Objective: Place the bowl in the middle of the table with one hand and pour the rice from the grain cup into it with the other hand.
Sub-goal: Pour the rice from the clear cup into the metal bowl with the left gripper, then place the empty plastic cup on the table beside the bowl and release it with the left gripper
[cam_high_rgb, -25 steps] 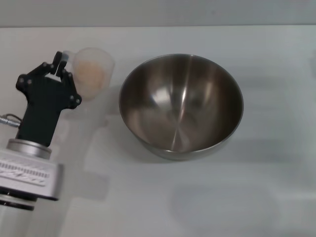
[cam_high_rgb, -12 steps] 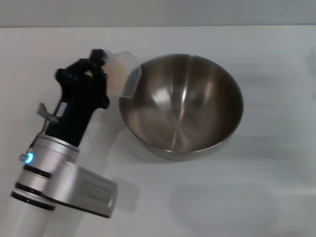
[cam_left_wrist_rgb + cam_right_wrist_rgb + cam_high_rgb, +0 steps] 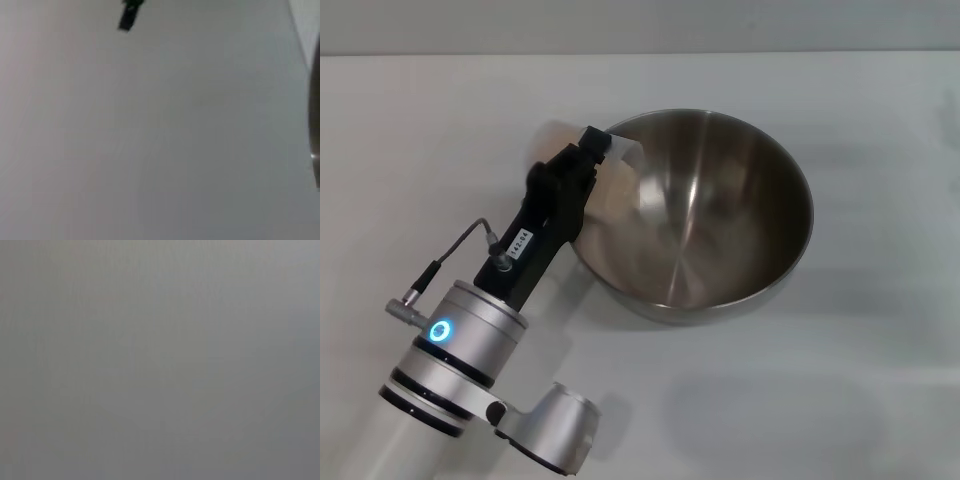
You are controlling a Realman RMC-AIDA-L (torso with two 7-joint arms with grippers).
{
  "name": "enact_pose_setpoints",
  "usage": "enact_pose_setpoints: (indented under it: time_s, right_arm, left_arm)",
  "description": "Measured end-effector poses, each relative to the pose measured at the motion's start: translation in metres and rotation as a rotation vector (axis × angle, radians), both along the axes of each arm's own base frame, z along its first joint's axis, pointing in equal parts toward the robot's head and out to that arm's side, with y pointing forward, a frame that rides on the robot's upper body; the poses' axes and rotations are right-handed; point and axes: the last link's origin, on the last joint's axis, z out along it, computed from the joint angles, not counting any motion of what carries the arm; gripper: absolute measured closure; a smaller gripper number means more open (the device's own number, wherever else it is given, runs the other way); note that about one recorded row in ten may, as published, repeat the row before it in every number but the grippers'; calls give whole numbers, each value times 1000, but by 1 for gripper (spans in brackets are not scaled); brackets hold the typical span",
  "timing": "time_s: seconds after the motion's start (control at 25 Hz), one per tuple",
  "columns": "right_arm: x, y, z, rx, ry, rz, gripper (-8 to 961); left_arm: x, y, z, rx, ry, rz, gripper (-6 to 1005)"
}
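Note:
The bowl (image 3: pixel 690 215), a large shiny steel one, stands on the white table (image 3: pixel 840 400) near its middle. My left gripper (image 3: pixel 590 148) hangs over the bowl's left rim, shut on the grain cup (image 3: pixel 625 165). The translucent cup is tipped, its open side leaning in over the bowl. A pale beige patch of rice (image 3: pixel 613 187) shows through the cup wall. No grains are visible on the bowl's bottom. In the left wrist view only a dark fingertip (image 3: pixel 129 16) and a sliver of the bowl (image 3: pixel 316 125) appear. My right gripper is out of view.
The silver left arm (image 3: pixel 460 350) reaches in from the lower left corner across the table. The right wrist view is a plain grey field.
My left gripper has swung the held grain cup right, over to the bowl. The wrist has rolled, and the cup now tips over the bowl's left rim.

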Motion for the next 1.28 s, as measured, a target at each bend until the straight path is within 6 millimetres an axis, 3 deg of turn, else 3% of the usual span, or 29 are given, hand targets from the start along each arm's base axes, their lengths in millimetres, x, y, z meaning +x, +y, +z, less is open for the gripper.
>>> enact_pose_setpoints:
  time_s: [0.24,0.56,1.16,1.24,1.28]
  right_arm:
    - [-1,1,2,2,-7,8,273]
    - [-2,3,4,4,-11,14,273]
    - [-4,6,5,5,-11,15,273]
    - [-4,6,5,5,-10,15,273]
    - [-4,6,5,5,-10,15,273]
  left_arm:
    - [-1,4,-3,80,189,-73,976]
    - [-1,2,-2,146,310,-165,975]
    - [-1,2,-1,208,411,-241,975]
    - [-1,2,-1,208,411,-241,975]
    - [2,5,1,180,329,-205,975]
